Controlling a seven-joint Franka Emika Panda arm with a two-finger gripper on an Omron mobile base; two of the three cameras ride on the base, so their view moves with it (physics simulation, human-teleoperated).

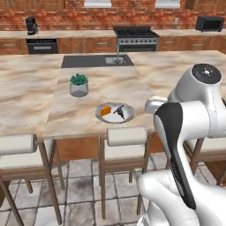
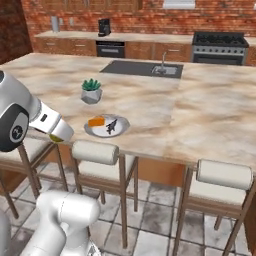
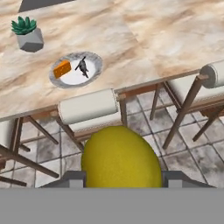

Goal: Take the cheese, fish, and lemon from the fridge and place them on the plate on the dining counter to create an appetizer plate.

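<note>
Left base view – step: the plate [image 1: 115, 112] on the dining counter [image 1: 35, 88] already carries the cheese [image 1: 105, 111] and a small dark fish [image 1: 119, 110]; I judge the lemon to be the last item, now on its way over.
Left base view – arm: the white arm rises at lower right, its hand end near the counter edge just right of the plate; the pincer's tips can't be made out here.
Right base view – lemon: a sliver of yellow lemon [image 2: 56, 138] peeks out under the hand at the left, below and left of the plate, short of the counter edge.
Right base view – surroundings: a potted plant [image 2: 91, 91] stands behind the plate; the sink [image 2: 142, 68] lies well beyond.
Hand view – pincer: the gripper [image 3: 121, 178] is clamped on the lemon, one dark fingertip on each side of the fruit.
Hand view – relation: the plate sits up and left of the lemon, above a padded stool [image 3: 89, 108], well apart from the fruit.
Next move (judgement): carry the lemon forward over the counter edge, centre it on the plate's free part clear of cheese and fish, lower, then release gently since it may roll.
</note>
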